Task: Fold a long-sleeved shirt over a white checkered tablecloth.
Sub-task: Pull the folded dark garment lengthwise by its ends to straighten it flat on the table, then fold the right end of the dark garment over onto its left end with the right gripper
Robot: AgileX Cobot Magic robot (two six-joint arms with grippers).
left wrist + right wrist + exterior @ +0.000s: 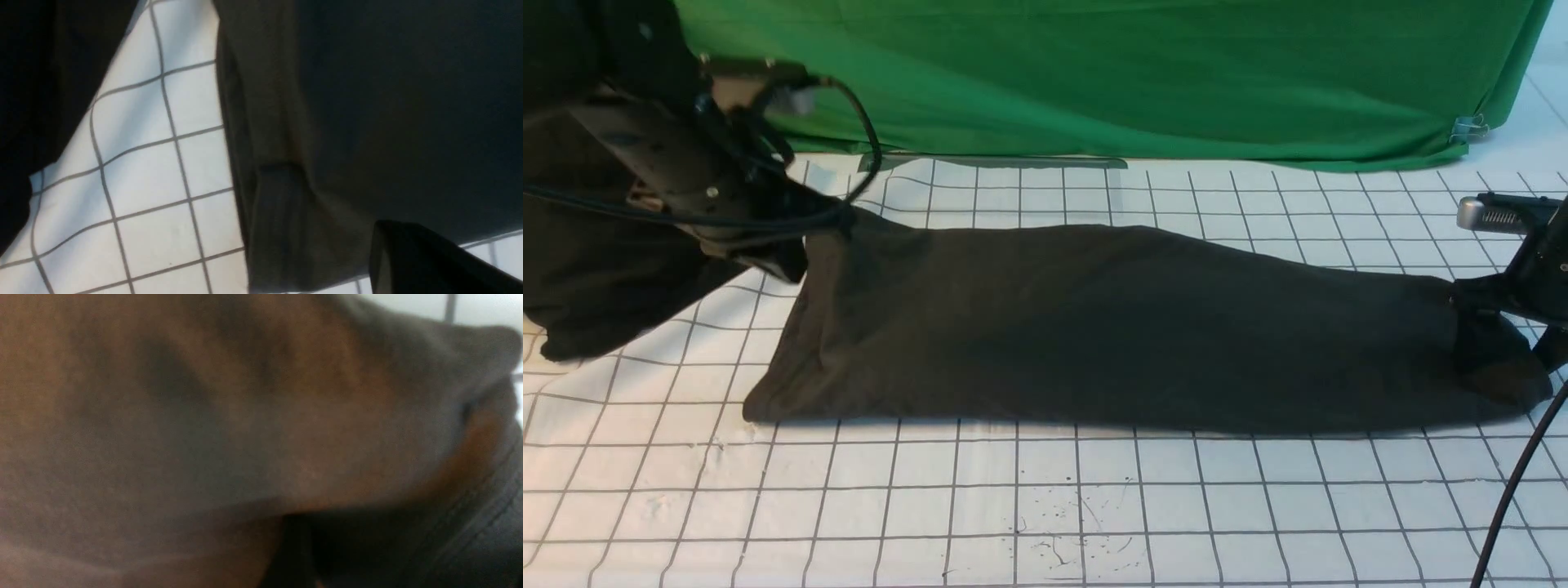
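The long-sleeved shirt (pixel 1111 327) lies as a long dark band across the middle of the white checkered tablecloth (pixel 1045 490), running from 9 o'clock to 3 o'clock in the front view. No print or label shows.

The left gripper (pixel 835 219), at about 10 o'clock, is closed on nothing, above the band's far left corner. The whole of that end lies on the cloth. The right gripper (pixel 1494 306) sits at the band's 3 o'clock end. Its wrist view is filled with blurred fabric, but its jaws are still wide, not gripping.

The step in hand looks like taking hold of the 3 o'clock end to fold the band crosswise. To do it well, the right gripper should close on all the layers of that end, and only then lift. A sideways pull would skew the band.

The right arm should back out toward 3 o'clock low and slow, so no fabric catches on it. The heap of black cloth (pixel 580 278) at 9 o'clock is close, so the left arm should keep clear of it.
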